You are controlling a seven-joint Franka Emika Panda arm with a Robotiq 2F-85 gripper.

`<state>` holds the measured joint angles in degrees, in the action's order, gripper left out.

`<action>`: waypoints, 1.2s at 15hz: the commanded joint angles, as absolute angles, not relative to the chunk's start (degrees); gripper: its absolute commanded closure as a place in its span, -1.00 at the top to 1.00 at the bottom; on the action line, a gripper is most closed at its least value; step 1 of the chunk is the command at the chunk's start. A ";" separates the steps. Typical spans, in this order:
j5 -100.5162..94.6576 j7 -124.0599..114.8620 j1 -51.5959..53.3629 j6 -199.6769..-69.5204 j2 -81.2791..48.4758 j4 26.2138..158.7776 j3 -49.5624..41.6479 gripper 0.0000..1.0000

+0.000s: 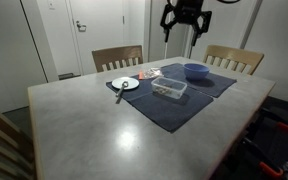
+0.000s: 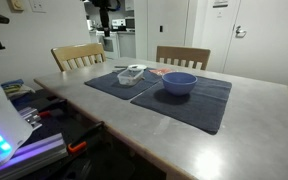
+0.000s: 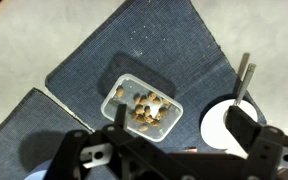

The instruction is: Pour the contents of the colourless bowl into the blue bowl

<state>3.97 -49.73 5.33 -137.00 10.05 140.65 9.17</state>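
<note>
The colourless bowl (image 1: 169, 88) is a clear shallow container on a dark blue mat. In the wrist view (image 3: 142, 106) it holds brown nut-like pieces. It also shows in an exterior view (image 2: 133, 73). The blue bowl (image 1: 195, 71) stands beside it on another mat, also seen in an exterior view (image 2: 178, 83); only its edge is in the wrist view. My gripper (image 1: 184, 18) hangs high above the table, open and empty. In the wrist view (image 3: 181, 125) its fingers straddle the gap between the container and the plate, far above them.
A white plate (image 1: 125, 84) with a utensil (image 3: 244, 80) lies next to the container. Dark blue cloth mats (image 1: 184, 108) cover the middle of the grey table (image 1: 84, 130). Wooden chairs (image 1: 117, 56) stand at the far side.
</note>
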 commanded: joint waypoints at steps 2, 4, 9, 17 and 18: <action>9.44 -47.08 4.87 -144.60 7.13 142.88 7.17 1.00; 11.47 -45.44 4.88 -146.40 5.22 142.27 6.30 1.00; 17.88 -38.25 4.58 -148.04 -0.05 139.40 4.11 1.00; 18.79 -37.90 4.56 -146.00 -0.47 138.42 3.55 1.00; 17.51 -38.21 4.04 -145.01 -2.39 136.83 3.00 1.00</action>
